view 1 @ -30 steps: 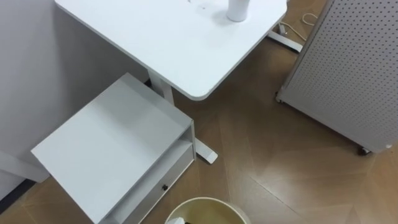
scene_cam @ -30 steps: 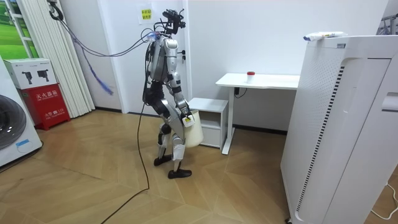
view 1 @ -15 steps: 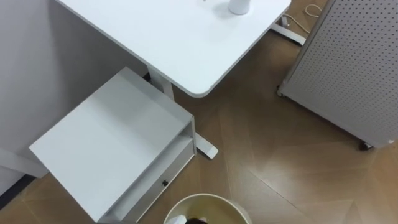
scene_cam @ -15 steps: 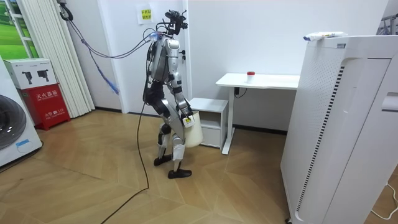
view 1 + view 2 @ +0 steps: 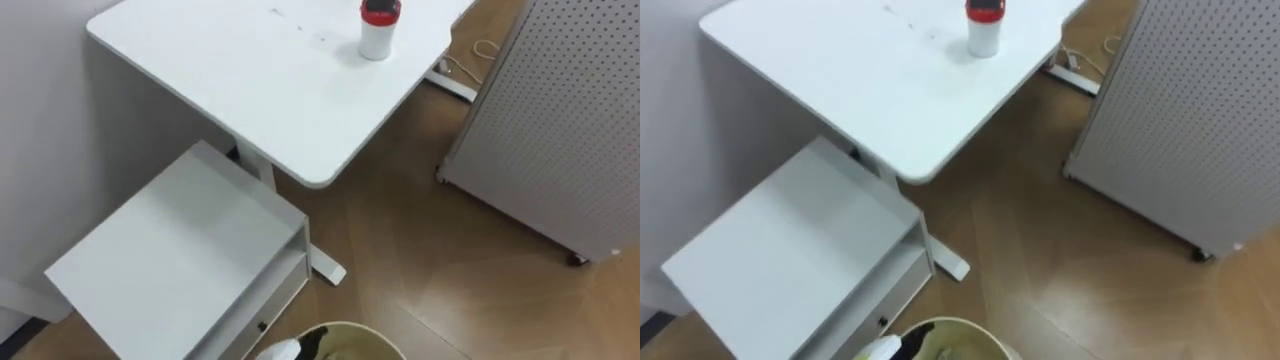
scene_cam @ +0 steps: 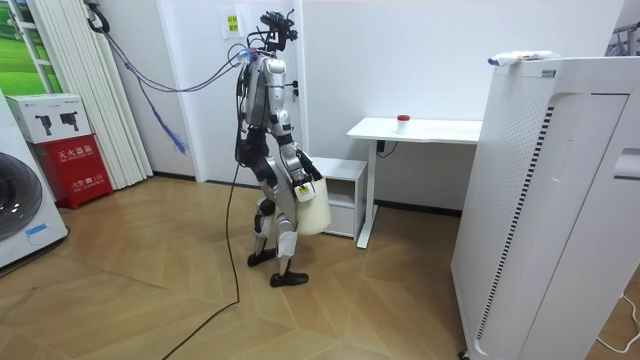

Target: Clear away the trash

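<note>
Robot stands just short of the white worktop (image 5: 250, 80), facing it. The garbage, a red-capped bottle (image 5: 379, 28), sits upright in the worktop's nearer half, untouched. The right hand (image 6: 303, 185) is down at the cream bin (image 6: 313, 213), carried in front of its thighs, short of the worktop; fingers curled or spread, can't tell. A low white cabinet (image 5: 170, 250) sits beside the worktop's leg.

Before me the white counter (image 5: 250, 80) carries one small white container (image 5: 379, 30) with a red cap, perhaps a bottle, near its right-hand edge.
</note>
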Robot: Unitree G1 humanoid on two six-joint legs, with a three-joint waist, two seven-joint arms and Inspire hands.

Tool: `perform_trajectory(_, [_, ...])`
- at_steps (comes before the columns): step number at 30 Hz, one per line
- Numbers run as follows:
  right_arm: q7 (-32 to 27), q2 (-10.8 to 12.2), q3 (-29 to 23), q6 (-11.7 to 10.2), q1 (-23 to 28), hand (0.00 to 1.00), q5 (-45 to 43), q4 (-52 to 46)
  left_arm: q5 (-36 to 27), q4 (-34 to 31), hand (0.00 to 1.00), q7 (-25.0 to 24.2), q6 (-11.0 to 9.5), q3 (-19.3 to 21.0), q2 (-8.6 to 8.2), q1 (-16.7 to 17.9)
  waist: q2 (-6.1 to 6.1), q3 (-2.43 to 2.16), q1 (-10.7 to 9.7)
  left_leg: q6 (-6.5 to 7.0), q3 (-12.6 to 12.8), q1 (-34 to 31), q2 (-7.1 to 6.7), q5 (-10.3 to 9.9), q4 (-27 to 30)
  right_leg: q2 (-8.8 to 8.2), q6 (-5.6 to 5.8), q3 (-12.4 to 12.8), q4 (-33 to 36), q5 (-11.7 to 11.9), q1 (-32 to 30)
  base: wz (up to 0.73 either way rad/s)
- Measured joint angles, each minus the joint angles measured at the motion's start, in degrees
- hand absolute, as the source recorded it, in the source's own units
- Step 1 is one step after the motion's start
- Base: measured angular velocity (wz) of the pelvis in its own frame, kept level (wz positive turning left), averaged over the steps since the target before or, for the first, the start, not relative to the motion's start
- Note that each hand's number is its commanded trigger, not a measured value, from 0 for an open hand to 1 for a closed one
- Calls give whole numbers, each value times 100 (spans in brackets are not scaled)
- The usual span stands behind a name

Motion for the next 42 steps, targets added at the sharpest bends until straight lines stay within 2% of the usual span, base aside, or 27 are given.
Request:
perform_trajectory(2, [24,-76,-116,-15,139,100,-1,-59,113,-261,0,75,-40,3,82,32,-1,-50,1,0,5,208,-16,0,-69,-7,22,15,-26,-14,174,-8])
perform_trajectory(6, [13,-147,-405,-55,349,100,-17,-65,383,-815,0,261,-75,289,217,90,19,-90,-11,2,7,557,-32,1,-248,-2,63,15,-157,-9,508,-1])
perform_trajectory(8, [11,-195,-489,-54,514,100,-20,-108,440,-1080,0,353,-102,394,269,207,32,-173,-35,2,38,815,-50,1,-397,3,82,43,-191,-13,705,-7])
perform_trajectory(11, [11,-206,-601,-48,608,100,-16,-168,453,-1815,0,362,-111,454,460,453,16,-198,-89,2,60,1081,-68,3,-526,17,107,67,-268,-13,941,-5])
perform_trajectory(13, [11,-248,-614,-48,676,100,-13,-266,453,-2138,0,437,-219,451,506,533,3,-215,-97,12,72,1250,-105,33,-647,13,126,105,-304,-2,1062,-5])
perform_trajectory(16, [11,-253,-614,-51,708,100,2,-287,450,-2267,0,578,-404,448,505,549,-2,-243,-133,28,95,1472,-145,71,-794,15,164,138,-395,20,1264,-3])
perform_trajectory(21, [8,-233,-614,-51,757,100,5,-292,432,-2564,0,672,-483,574,574,549,-36,-251,-108,32,181,1604,-144,74,-817,22,185,164,-433,36,1332,-7])
perform_trajectory(24, [6,-228,-613,-50,763,100,6,-323,385,-2918,0,754,-492,749,723,549,-50,-250,-99,32,270,1669,-126,74,-831,56,173,171,-441,49,1339,-19])
perform_trajectory(25, [7,-227,-613,-45,767,100,-20,-329,385,-3049,0,760,-499,862,747,555,-62,-249,-74,30,372,1706,-126,73,-832,80,163,185,-451,60,1339,-32])
perform_trajectory(27, [10,-226,-604,-41,780,100,-22,-388,321,-3172,0,779,-498,1034,744,575,-83,-252,-33,29,523,1754,-87,73,-853,97,137,172,-468,89,1328,-38])
perform_trajectory(30, [47,-219,-603,-37,856,100,-21,-483,315,-3286,0,830,-499,1278,708,618,-123,-260,144,-9,766,1913,-6,50,-930,162,64,78,-504,165,1342,-45])
perform_trajectory(32, [61,-225,-600,-38,878,100,-22,-483,216,-3369,0,892,-499,1387,721,618,-131,-267,152,-39,801,1971,33,30,-975,199,26,-9,-578,216,1394,-14])
perform_trajectory(36, [60,-232,-619,-32,923,100,-67,-467,-86,-3474,0,980,-505,1409,685,637,-129,-265,134,-80,832,2120,105,36,-1108,297,2,-19,-744,269,1598,-3])
perform_trajectory(38, [66,-234,-740,-34,928,100,-199,-476,-189,-3488,0,983,-532,1491,610,748,-130,-268,96,-117,851,2247,118,59,-1202,331,-7,-44,-768,263,1675,-5])
perform_trajectory(42, [66,-231,-828,-38,933,100,-274,-482,-229,-3486,0,982,-532,1504,602,887,-143,-264,78,-155,907,2300,168,64,-1181,382,-21,-105,-773,259,1657,-8])
